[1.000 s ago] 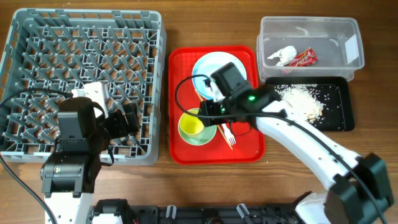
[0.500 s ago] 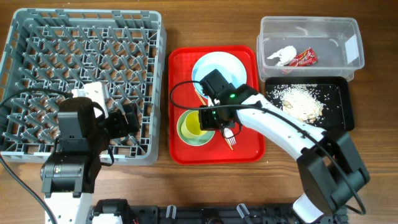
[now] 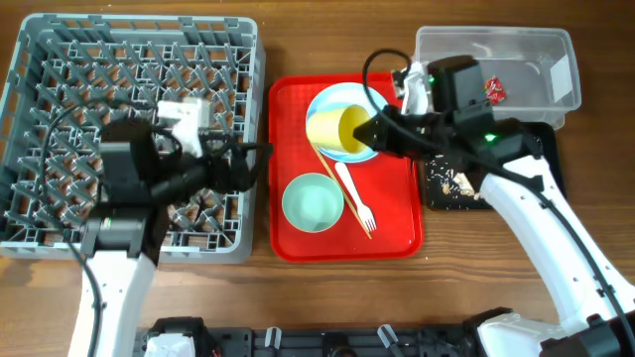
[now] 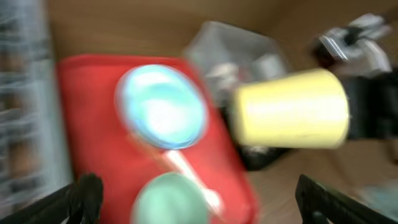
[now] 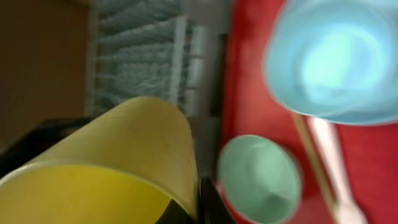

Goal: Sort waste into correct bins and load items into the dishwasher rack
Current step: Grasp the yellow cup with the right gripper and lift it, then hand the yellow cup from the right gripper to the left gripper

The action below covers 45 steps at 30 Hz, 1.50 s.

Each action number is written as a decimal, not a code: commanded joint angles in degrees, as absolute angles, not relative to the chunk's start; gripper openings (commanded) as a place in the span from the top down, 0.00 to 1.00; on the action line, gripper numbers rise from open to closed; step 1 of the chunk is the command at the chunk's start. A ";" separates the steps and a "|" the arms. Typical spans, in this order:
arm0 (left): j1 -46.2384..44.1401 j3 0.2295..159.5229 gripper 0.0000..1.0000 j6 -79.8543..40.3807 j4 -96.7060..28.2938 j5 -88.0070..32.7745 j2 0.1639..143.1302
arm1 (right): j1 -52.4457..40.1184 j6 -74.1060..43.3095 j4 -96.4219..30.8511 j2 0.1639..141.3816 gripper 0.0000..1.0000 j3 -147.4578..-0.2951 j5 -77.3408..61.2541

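the grey rack [image 3: 134, 129] is filling the left of the table [image 3: 327, 40]. the left pincer [image 3: 246, 164], which was hanging over the rack's middle a second ago, is now reaching past its right edge toward the red tray [image 3: 397, 233]. its jaws are standing wide apart and holding nothing. in the left wrist view they are framing the tray and the cup ahead.

on the red tray the bigger change is happening. the yellow cup [image 3: 337, 129], sitting inside the green bowl [image 3: 313, 201] a moment back, is now being held clear of it by the right pincer [image 3: 380, 132], which is clamping the cup's rim. the cup is hanging tipped on its side above the plate [image 3: 332, 96]. that is freeing both cup and bowl for loading. with the open left pincer facing the cup, a hand-over toward the rack is looking likely, though this is only a reading.

the clear tub [image 3: 541, 59] at the far right is already holding the wrapper [image 3: 494, 89], and the right arm is covering its lower left part. the black tray [image 3: 551, 174] below is mostly hidden by the same arm, with crumbs [image 3: 451, 183] showing at its left end. the plate, the bowl, the white fork [image 3: 355, 198] and the thin stick [image 3: 325, 167] are lying on the red tray, not yet loaded. the rack's rim is standing between tray and pegs, so the cup will be needing height to cross.
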State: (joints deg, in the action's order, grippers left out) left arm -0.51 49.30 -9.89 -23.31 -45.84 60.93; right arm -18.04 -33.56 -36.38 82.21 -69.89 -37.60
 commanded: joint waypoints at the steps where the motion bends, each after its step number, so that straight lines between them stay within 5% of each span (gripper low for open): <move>1: -0.86 50.11 0.00 -14.20 -12.25 -70.87 67.48 | -17.37 -33.21 -32.49 82.39 0.96 -70.50 -56.27; 5: -1.76 50.13 0.00 -20.73 4.23 -83.77 73.32 | -17.39 -34.30 -29.87 82.39 0.96 -70.50 -62.96; 13: -8.99 50.13 0.00 -27.97 23.29 -85.01 74.63 | -17.39 -35.09 -26.52 82.39 0.96 -70.50 -71.61; 25: -9.87 50.13 0.28 -27.94 26.85 -85.03 74.59 | -17.39 -35.11 -26.61 82.39 0.95 -70.50 -72.10; 45: -6.22 50.13 0.25 -27.94 26.79 -86.56 74.59 | -17.39 -35.94 -26.87 82.39 0.96 -70.50 -72.10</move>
